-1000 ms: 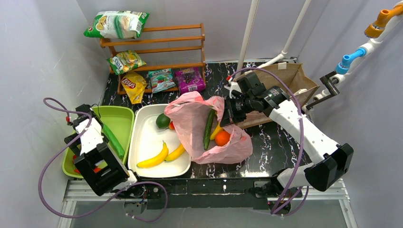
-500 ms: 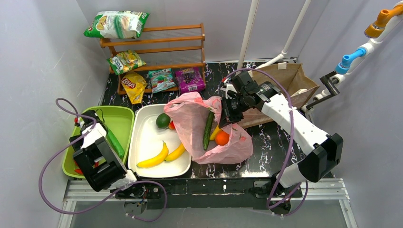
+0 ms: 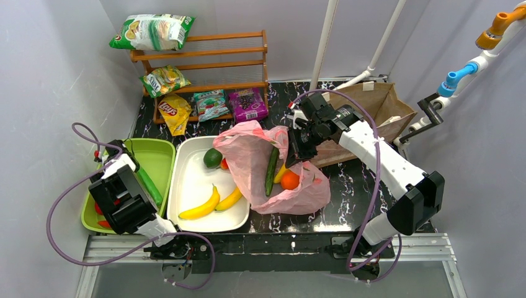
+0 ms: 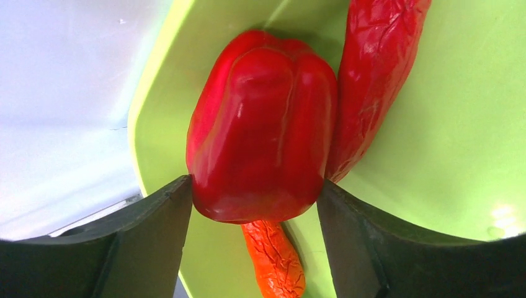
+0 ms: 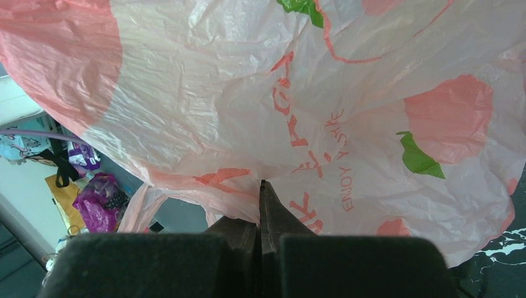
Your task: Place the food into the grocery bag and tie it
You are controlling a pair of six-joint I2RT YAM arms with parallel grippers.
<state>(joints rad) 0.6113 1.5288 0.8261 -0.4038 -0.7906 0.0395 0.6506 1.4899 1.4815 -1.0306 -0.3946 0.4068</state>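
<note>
Grocery bag point(image 3: 254, 162) lies on the black table point(image 3: 347, 186) between the white tray point(image 3: 181, 162) and the brown paper bag point(image 3: 372, 99), mouth up and slumped. Inside it: cucumber point(image 3: 271, 162), orange point(image 3: 289, 180), one banana point(image 3: 283, 171) half hidden. Two more bananas point(image 3: 201, 205) and an avocado point(image 3: 212, 158) sit in the white tray. Right gripper point(image 3: 290, 148) is at the bag's far rim. Left arm point(image 3: 121, 200) hangs over the green tray point(image 3: 162, 149), and its fingers are hidden from this view.

Left wrist: left gripper point(image 4: 254, 183) is spread wide, one finger on each side of a red bell pepper point(image 4: 263, 124) lying in the green tray. Both fingertips point(image 4: 177, 198) look to be touching the pepper's sides. Can't tell if that's a firm grip yet. A long red chili point(image 4: 372, 81) presses against the pepper, and a wrinkled orange chili point(image 4: 273, 261) lies under it.

- Risk: the pepper is glossy and rounded and the tips sit low on it, so a squeeze could pop it out.
- Risk: the finger on the long chili's side could catch that chili and drag it along.

Right wrist: the fingers are pressed together, pinching a fold of the thin pink film, with the bag billowing just ahead.

- Risk: the film is thin, so a hard pull could tear it or let it slip free.
- Risk: if it slips, the mouth sags shut and there is no opening for the pepper.
- Risk: the orange sits near the low edge and could roll out.
</note>
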